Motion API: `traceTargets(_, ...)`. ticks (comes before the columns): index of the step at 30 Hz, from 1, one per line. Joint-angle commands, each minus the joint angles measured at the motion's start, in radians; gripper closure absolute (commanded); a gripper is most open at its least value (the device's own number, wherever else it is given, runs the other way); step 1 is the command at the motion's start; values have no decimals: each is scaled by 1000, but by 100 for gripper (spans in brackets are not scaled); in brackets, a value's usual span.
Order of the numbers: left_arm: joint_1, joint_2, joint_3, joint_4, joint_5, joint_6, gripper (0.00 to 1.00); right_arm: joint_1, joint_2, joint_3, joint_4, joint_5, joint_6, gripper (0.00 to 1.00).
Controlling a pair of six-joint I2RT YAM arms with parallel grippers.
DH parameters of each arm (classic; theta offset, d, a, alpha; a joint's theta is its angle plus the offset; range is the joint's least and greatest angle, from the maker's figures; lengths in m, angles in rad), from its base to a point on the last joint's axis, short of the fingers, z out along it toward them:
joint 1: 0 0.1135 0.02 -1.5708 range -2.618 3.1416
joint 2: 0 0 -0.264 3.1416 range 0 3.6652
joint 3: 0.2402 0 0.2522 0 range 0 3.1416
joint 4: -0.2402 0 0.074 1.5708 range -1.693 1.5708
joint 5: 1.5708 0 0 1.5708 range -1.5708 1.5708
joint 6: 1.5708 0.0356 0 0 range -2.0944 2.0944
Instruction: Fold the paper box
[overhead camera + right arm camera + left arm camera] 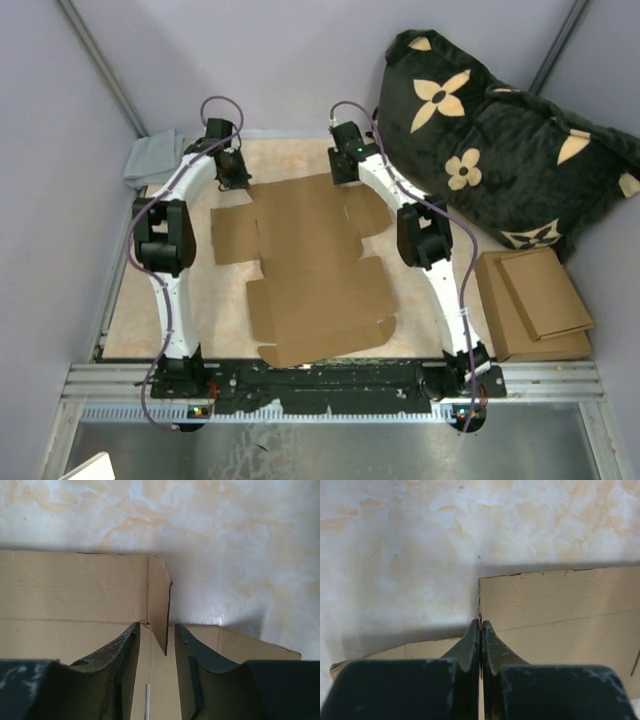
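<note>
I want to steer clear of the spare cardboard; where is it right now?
Top view: the smaller brown cardboard piece lies far right, outside the right arm, just below the black flower-patterned cushion.

There is one flat brown paper box, two robot arms, namely the left arm and the right arm, one black flower-patterned cushion, one grey cloth, and what look like two smaller cardboard pieces, though their overlap leaves that count unsure.
</note>
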State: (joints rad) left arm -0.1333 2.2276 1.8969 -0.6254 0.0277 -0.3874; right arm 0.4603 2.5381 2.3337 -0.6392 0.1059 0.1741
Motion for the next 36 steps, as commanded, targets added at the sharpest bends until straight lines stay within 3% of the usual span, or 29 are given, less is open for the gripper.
traceTargets(1,3,-206,-104,127,52,25,100,-6,-231,-39,9,-7,1,61)
traceTargets(6,1,-420,-347,338,156,22,100,-7,-373,-75,-81,-12,-19,48)
traceTargets(14,-18,-769,-643,631,232,78,100,-7,-637,-168,-262,-62,-47,44)
traceTargets(23,-147,-1142,-1042,984,281,229,100,-5,-999,-532,-278,-110,-10,44)
traceTargets(30,-157,-1323,-1213,1041,308,265,100,-3,-1240,-780,-241,-134,43,44)
traceTargets(36,-157,-1427,-1336,1138,328,308,100,-2,-1327,-835,-286,-103,51,44)
